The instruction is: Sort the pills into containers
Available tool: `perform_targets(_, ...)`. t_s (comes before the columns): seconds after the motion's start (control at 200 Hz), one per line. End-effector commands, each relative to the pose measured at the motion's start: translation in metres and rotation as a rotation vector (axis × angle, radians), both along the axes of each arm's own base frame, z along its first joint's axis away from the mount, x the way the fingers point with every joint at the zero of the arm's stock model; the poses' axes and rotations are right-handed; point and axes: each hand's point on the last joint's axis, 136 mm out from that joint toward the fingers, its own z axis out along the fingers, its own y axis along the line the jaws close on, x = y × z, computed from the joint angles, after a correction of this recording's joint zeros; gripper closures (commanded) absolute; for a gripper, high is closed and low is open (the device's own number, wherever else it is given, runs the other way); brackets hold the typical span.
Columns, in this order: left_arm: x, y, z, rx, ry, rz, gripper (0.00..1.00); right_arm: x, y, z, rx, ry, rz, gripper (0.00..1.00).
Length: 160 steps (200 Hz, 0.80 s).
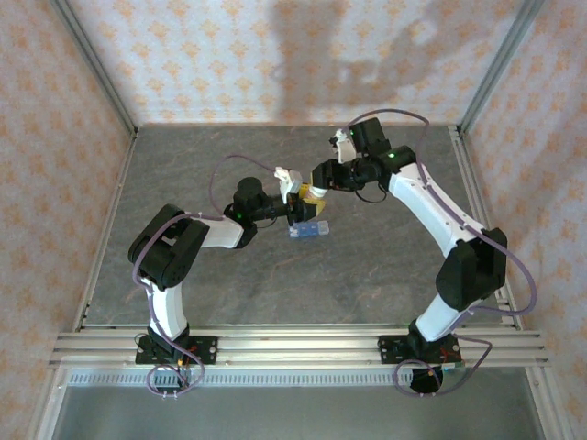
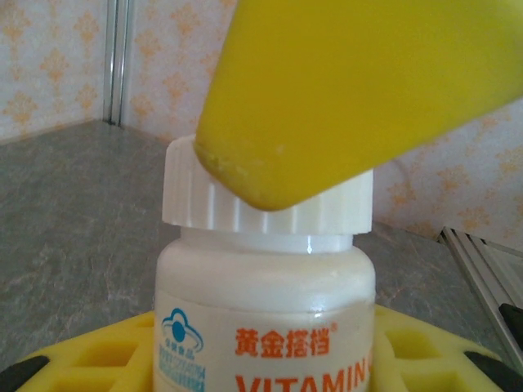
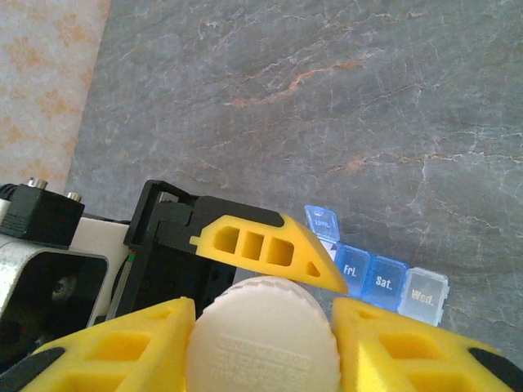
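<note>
Right gripper (image 3: 263,309) pinches the ribbed white cap (image 3: 261,349) from both sides; left gripper (image 2: 261,366) clamps the bottle (image 2: 263,290) below it — orange label text reads "VITAMIN". Blue pill organizer (image 3: 376,278) lies flat on the table (image 3: 327,98), just nearer than the bottle, lids marked Fri., Sat., Wed. — bare table surface on every side of it.

Left arm (image 1: 174,247): I read the elbow folded low, with the forearm reaching right toward the centre. Left gripper (image 1: 301,213) is clamped on a white bottle (image 2: 261,286), its fingers (image 2: 90,359) on either side of the body.

Right arm (image 1: 440,211): arched high, wrist pointing left and down. Right gripper (image 1: 318,186) sits just over the left one, its fingers (image 3: 114,343) pressed against both sides of the cap (image 3: 261,335).
</note>
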Motion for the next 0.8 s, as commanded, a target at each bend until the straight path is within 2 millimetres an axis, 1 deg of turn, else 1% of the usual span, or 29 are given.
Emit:
perform_targets(0.0,0.0,0.0,0.046,-0.072,-0.144,-0.004,1.0,-0.001,-0.006,-0.02,-0.027,0.079,-0.166,0.58)
perform_targets(0.05,0.001,0.001,0.044,-0.069,-0.143,0.004,1.0,-0.003,-0.005,-0.022,-0.036,0.091,-0.234,0.58)
perform_targets(0.16,0.004,0.002,0.042,-0.063,-0.145,0.019,1.0,-0.004,0.0,-0.022,-0.046,0.09,-0.361,0.6)
perform_targets(0.27,0.008,0.002,0.039,-0.058,-0.147,0.037,1.0,-0.001,0.008,-0.02,0.007,0.101,-0.453,0.6)
perform_targets(0.365,0.012,0.004,0.035,-0.049,-0.15,0.066,1.0,0.007,0.014,-0.016,0.071,0.105,-0.495,0.6)
perform_targets(0.475,0.02,0.006,0.029,-0.037,-0.166,0.116,1.0,0.017,0.02,-0.008,0.09,0.09,-0.476,0.57)
perform_targets(0.551,0.024,0.006,0.025,-0.032,-0.165,0.13,1.0,0.023,0.015,0.002,0.094,0.06,-0.478,0.53)
perform_targets(0.626,0.026,0.007,0.024,-0.031,-0.165,0.136,1.0,0.026,0.001,0.016,0.112,0.027,-0.494,0.44)
perform_targets(0.706,0.026,0.008,0.025,-0.031,-0.168,0.136,1.0,0.023,-0.016,0.031,0.119,-0.022,-0.504,0.35)
perform_targets(0.796,0.026,0.008,0.026,-0.032,-0.171,0.131,1.0,0.017,-0.028,0.048,0.111,-0.094,-0.463,0.29)
